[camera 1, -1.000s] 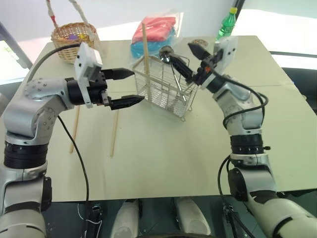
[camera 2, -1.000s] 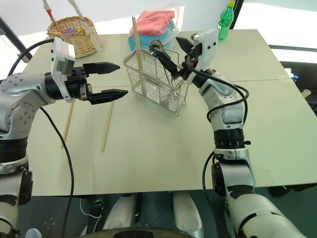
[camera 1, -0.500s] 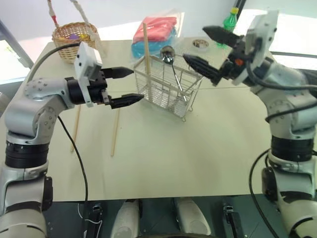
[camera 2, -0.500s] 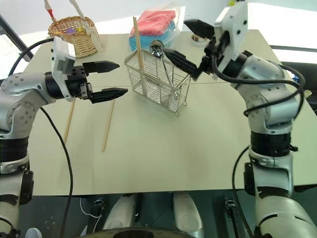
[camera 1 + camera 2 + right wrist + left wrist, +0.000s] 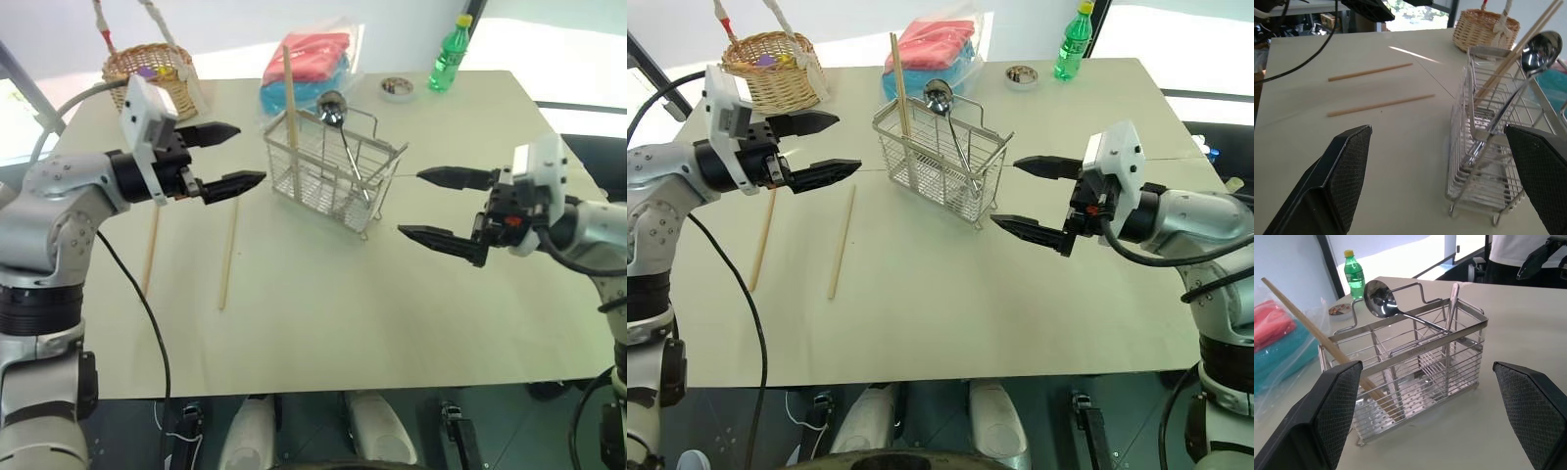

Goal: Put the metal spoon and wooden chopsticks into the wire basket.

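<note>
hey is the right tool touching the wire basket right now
Apart. In the right eye view the right tool hangs open beside the basket, with bare table showing between its fingertips and the wire.

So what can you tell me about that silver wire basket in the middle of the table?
The silver rectangular open-grid wire basket stands upright on the pale table, with a thin loop handle. A shiny metal spoon leans inside, bowl up, and two light wooden chopsticks stick out. Neither gripper touches it.
</note>
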`<action>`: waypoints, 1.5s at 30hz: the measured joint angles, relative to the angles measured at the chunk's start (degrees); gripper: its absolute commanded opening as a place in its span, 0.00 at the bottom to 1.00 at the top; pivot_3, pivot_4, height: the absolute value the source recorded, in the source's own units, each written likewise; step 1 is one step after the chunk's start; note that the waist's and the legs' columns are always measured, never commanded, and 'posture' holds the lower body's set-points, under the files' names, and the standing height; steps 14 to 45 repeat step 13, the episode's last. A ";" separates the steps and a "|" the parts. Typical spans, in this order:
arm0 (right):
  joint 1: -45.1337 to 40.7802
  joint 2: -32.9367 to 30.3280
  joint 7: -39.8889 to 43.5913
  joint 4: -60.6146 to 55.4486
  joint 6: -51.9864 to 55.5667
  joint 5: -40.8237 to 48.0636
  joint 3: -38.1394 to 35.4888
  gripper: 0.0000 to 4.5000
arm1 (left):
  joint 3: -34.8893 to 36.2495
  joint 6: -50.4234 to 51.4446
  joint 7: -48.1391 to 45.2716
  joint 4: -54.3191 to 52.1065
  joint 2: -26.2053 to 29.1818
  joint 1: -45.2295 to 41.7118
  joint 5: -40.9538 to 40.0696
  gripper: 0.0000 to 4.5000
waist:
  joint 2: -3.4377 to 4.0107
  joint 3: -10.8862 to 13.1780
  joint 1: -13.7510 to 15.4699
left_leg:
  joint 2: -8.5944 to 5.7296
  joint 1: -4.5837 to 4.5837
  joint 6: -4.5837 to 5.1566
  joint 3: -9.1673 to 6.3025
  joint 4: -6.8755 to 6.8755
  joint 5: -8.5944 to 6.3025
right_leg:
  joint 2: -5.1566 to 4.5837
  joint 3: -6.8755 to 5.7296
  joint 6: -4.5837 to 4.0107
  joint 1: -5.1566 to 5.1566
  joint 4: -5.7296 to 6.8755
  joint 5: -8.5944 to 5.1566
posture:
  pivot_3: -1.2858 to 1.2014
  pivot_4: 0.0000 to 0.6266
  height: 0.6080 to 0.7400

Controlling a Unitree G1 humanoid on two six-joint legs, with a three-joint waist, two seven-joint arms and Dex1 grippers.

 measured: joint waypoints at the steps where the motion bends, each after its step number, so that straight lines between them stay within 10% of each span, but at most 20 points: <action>1: 0.00 0.33 -0.75 0.00 -0.10 -0.15 0.00 0.99 | 0.00 0.00 0.29 -0.10 -0.03 0.07 0.00 1.00 | 0.00 0.00 0.04 | 0.00 0.00 0.00 -0.01 -0.02 0.00 | 0.00 0.00 0.00 -0.01 0.00 0.00 | 0.52 0.24 1.00; 45: 0.08 4.57 -8.47 2.47 -0.39 -2.60 0.93 0.99 | -0.52 -2.63 0.64 -0.66 -2.71 0.03 1.26 1.00 | -0.02 0.00 0.34 | 0.00 0.00 -0.01 -0.01 -0.25 0.01 | -0.01 -0.01 0.00 -0.03 -0.17 0.00 | 0.52 0.24 1.00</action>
